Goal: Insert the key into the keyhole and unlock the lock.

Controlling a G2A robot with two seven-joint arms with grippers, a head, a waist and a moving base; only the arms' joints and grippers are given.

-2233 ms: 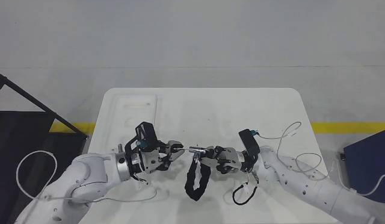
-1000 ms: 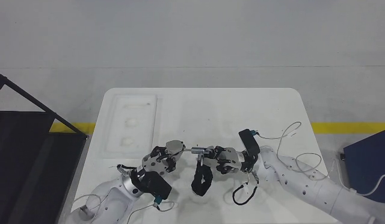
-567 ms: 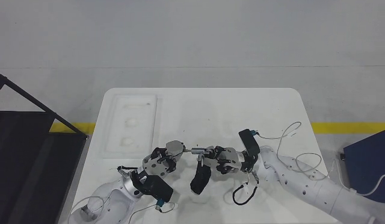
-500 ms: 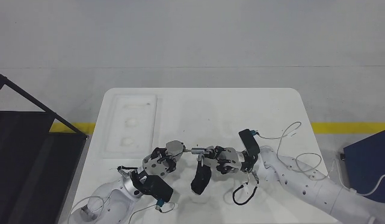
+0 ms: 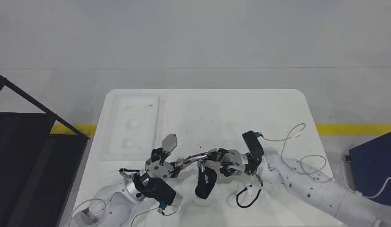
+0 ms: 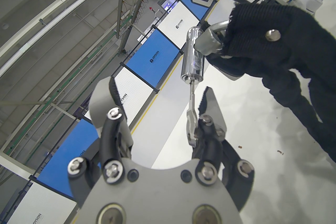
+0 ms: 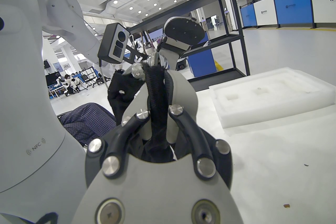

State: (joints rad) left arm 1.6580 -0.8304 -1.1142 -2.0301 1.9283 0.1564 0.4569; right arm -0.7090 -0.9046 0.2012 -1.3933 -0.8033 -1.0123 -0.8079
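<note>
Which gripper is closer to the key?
Left. The key lies inside the open left gripper, its tip in the lock; the right gripper is beyond, clamped on the lock's black cable.

Just a white table (image 5: 244, 114), with a white foam tray (image 5: 131, 138) lying on its far left part.

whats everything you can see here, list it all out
lock: 1, silver cylinder on a black sleeved loop, held above the table's near part
key: 1, silver, blade in the lock's keyhole
foam tray: 1, white, on the table, far corner on the left arm's side
table: 1, white, beneath everything
rack: 1, black, on the floor beyond the table
left tool: 1, grey and black, open around the key's head
right tool: 1, grey and black, shut on the lock's black loop
</note>
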